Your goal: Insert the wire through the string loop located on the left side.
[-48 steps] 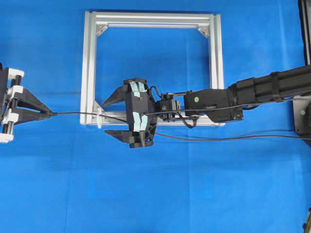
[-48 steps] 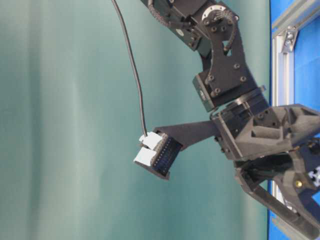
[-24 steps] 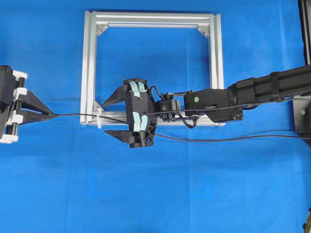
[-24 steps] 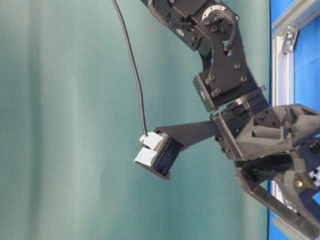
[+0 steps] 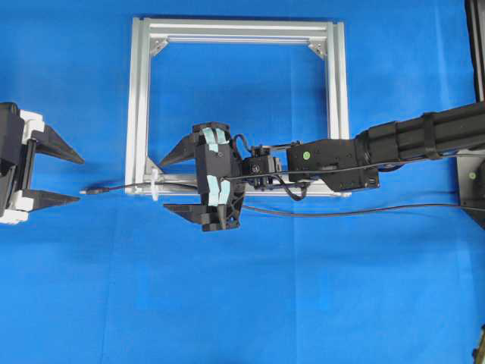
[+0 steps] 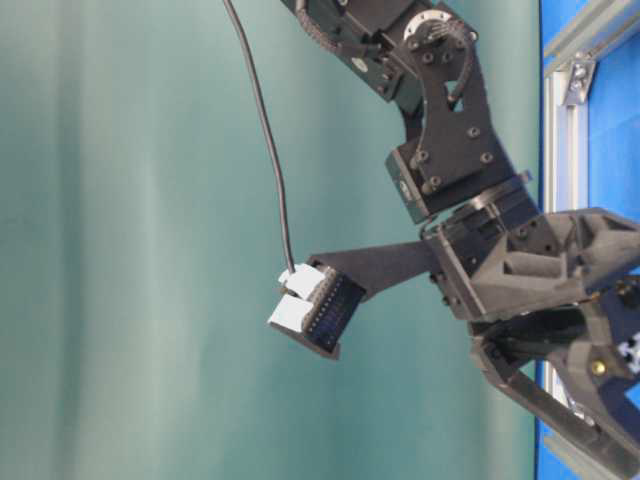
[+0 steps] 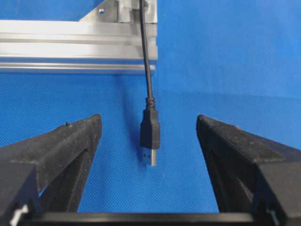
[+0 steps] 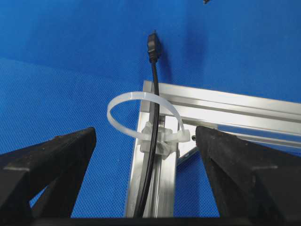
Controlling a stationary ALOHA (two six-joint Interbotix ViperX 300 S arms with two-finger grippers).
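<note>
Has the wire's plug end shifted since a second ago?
Yes. The wire has been released by the left gripper and its plug has dropped slightly toward the bottom of the overhead view, ending marginally closer to the silver frame.

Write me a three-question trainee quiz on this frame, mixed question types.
1. True or false: the left gripper clamps the USB plug.
2. The wire passes: A) through the string loop; B) beside it.
3. Which bar of the aluminium frame carries the loop?

Key: 1. False: its jaws stand apart and the plug lies free between them. 2. A. 3. The bottom bar, at its left end; the right gripper hovers open there.
</note>
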